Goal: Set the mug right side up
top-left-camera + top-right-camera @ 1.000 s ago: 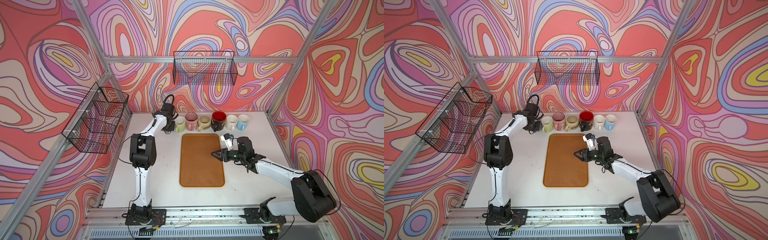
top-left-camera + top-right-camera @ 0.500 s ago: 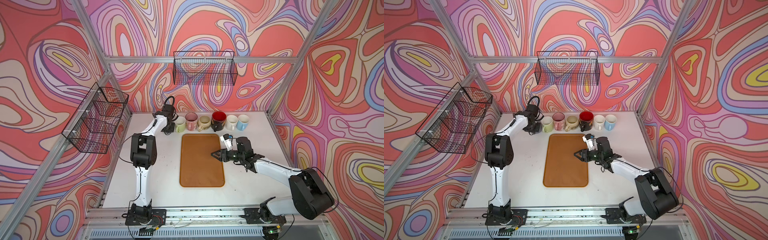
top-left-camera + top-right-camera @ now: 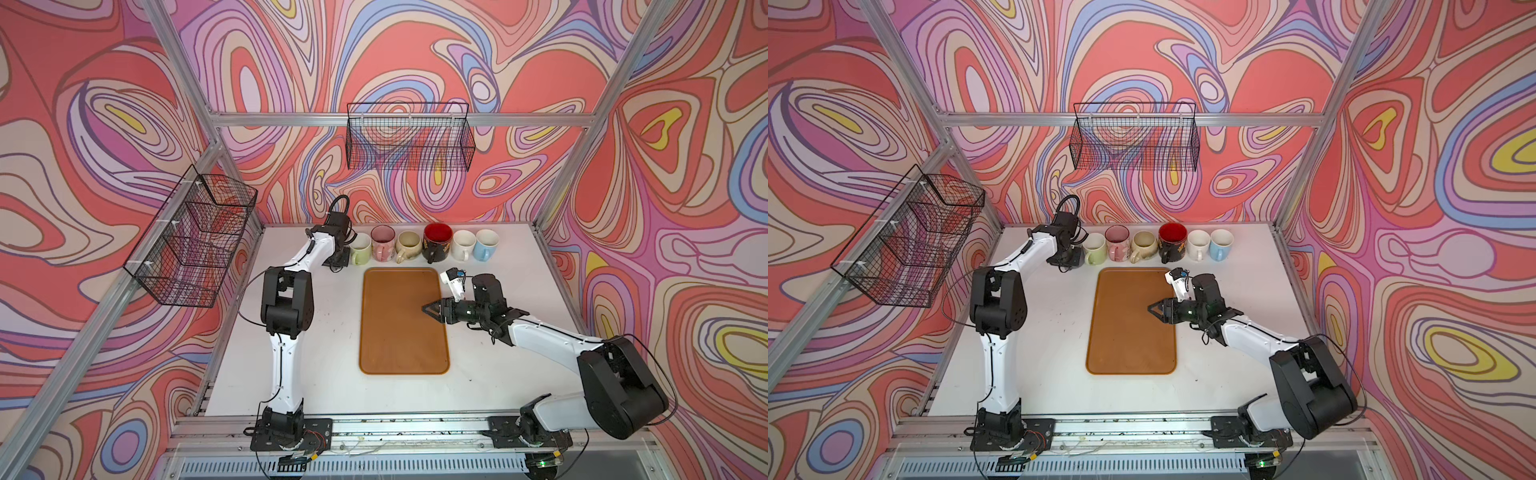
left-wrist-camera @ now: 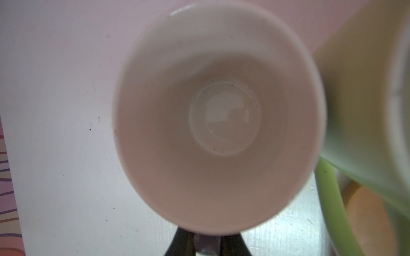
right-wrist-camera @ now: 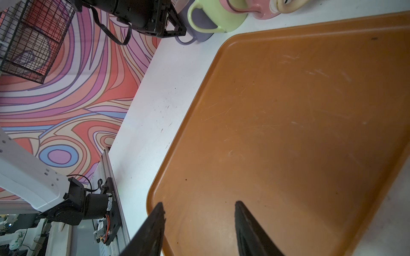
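A lavender mug (image 4: pixel 219 115) with a white inside stands mouth up on the white table, at the left end of the mug row. The left wrist view looks straight down into it. My left gripper (image 4: pixel 207 239) is shut on its handle, which shows between the two dark fingers. In the right wrist view the mug (image 5: pixel 200 36) shows partly behind the green mug, beside the left gripper (image 5: pixel 170 27). In both top views the left gripper (image 3: pixel 338 255) (image 3: pixel 1069 259) covers the mug. My right gripper (image 5: pixel 199 204) (image 3: pixel 430 309) is open and empty over the tray's right edge.
An orange tray (image 3: pixel 403 324) lies mid-table. Right of the held mug stand upright green (image 3: pixel 360 248), pink (image 3: pixel 383 243), cream (image 3: pixel 408 246), black-and-red (image 3: pixel 437 242), white (image 3: pixel 463 245) and blue (image 3: pixel 486 244) mugs. Wire baskets hang on the left wall (image 3: pixel 195 237) and back wall (image 3: pixel 409 137).
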Controlling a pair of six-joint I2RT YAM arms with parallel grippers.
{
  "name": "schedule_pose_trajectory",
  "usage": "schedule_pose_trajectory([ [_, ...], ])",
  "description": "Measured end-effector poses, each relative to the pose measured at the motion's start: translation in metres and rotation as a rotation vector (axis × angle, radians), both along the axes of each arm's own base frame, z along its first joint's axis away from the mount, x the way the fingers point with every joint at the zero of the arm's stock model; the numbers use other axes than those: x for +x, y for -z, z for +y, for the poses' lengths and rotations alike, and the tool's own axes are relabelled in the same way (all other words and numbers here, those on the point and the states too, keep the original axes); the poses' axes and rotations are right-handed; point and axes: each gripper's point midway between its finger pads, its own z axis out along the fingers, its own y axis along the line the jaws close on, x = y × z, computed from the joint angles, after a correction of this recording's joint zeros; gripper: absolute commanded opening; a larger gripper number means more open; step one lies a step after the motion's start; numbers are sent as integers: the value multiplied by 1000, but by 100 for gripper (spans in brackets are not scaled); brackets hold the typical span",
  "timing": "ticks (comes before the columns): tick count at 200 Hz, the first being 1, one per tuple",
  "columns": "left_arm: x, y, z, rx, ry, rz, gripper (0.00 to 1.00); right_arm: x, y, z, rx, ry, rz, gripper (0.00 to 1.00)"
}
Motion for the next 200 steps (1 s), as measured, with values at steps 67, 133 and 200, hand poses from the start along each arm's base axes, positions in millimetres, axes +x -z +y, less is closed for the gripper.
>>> schedule_pose_trajectory([
  [67,-10,13,0,1,-5,25,54,0,-12,-1,6,0,-41,60],
  [133,-23,-43,-1,-49,-8,-86,61,-1,-11,-4,-26,2,-49,62],
  [200,-71,-117,0,-147,-16,-260,67,12,-29,-10,-79,38,-107,64],
])
